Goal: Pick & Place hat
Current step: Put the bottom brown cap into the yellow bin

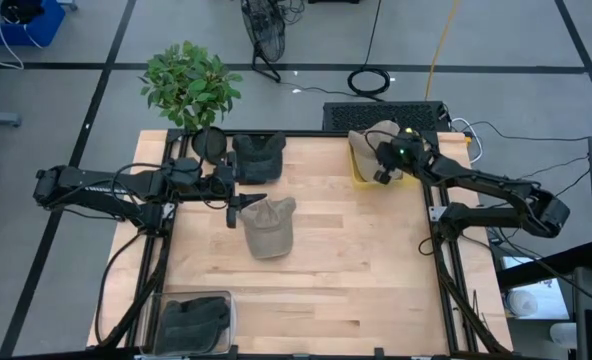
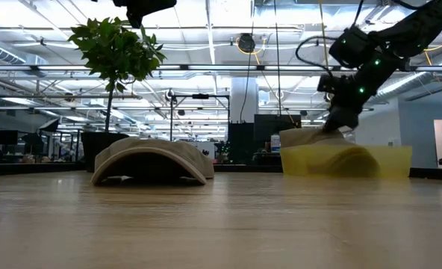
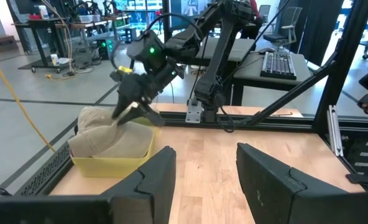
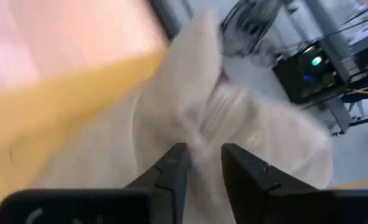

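The right gripper (image 1: 384, 172) hangs over the yellow bin (image 1: 360, 176) at the table's (image 1: 356, 280) far right corner, its fingers (image 4: 171, 171) set a little apart with a fold of the cream hat (image 1: 368, 143) lying between them; whether they pinch the cloth or are letting it go cannot be told. That hat lies in the bin, bulging above the rim and draped partly over its edge, as the low view (image 2: 310, 138) shows. A second, khaki hat (image 1: 269, 226) lies near the table's centre, crown up and brim arched off the wood, with a dark hat (image 1: 258, 155) behind it at the far edge and a dark bundle in a clear tray (image 1: 192, 322) at the near left corner. The left gripper (image 1: 234, 207) waits high above the khaki hat's left side, fingers (image 3: 148, 180) clearly apart and holding nothing. These hats look light and soft: the crowns crumple and sag, so cloth will bunch under a pinch instead of slipping, and nothing here seems fragile. The brim appears the one stiff part, and its raised arch on the khaki hat offers a likely place to take hold; a pinch of crown fabric would also serve, though the hat would then dangle and swing.
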